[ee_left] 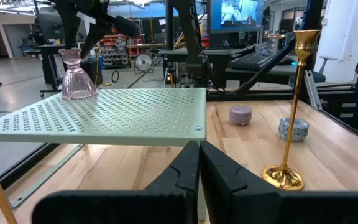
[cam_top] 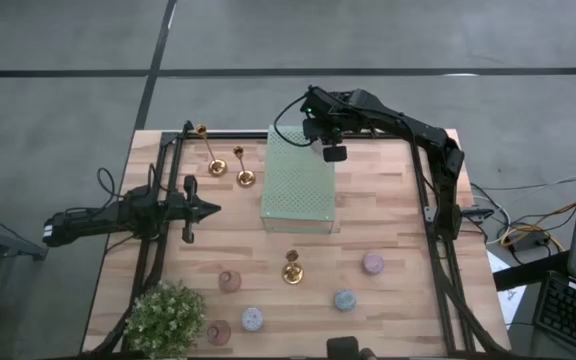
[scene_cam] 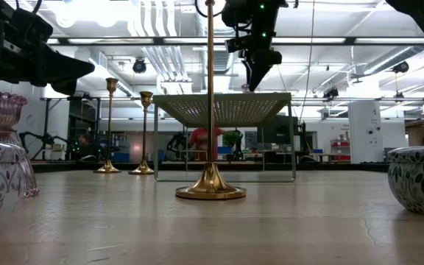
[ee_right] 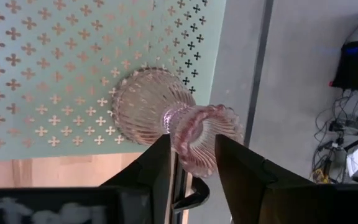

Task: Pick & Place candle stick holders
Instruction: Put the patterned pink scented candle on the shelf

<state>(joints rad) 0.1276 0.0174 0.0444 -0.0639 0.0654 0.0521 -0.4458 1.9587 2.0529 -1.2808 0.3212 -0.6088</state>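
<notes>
A pink ribbed glass candle holder (ee_right: pixel 160 115) stands upright by its base on the far right corner of the raised pale green perforated pad (cam_top: pixel 298 185); it also shows in the left wrist view (ee_left: pixel 76 76). My right gripper (ee_right: pixel 194 165) is open above that corner (cam_top: pixel 333 152), pointing down, with its fingers on either side of the holder's upper cup (ee_right: pixel 202 134). My left gripper (cam_top: pixel 213 209) is shut and empty at the table's left, level with the pad. Two gold candlesticks (cam_top: pixel 208 155) (cam_top: pixel 244 172) stand at the far left and a third (cam_top: pixel 292 268) stands near the front. My right gripper comes from above with its fingers (ee_right: pixel 238 168) flanking the pink holder's upper cup (ee_right: pixel 202 134). I cannot tell whether they touch it. The holder stands upright with its base on the pad.
Small squat holders stand near the front: pink (cam_top: pixel 230 281), pale blue (cam_top: pixel 252 318), pink (cam_top: pixel 218 332), blue-green (cam_top: pixel 344 300) and lilac (cam_top: pixel 372 263). A bushy green plant (cam_top: pixel 166 315) sits at the front left corner. Dark frame rails run along both table sides.
</notes>
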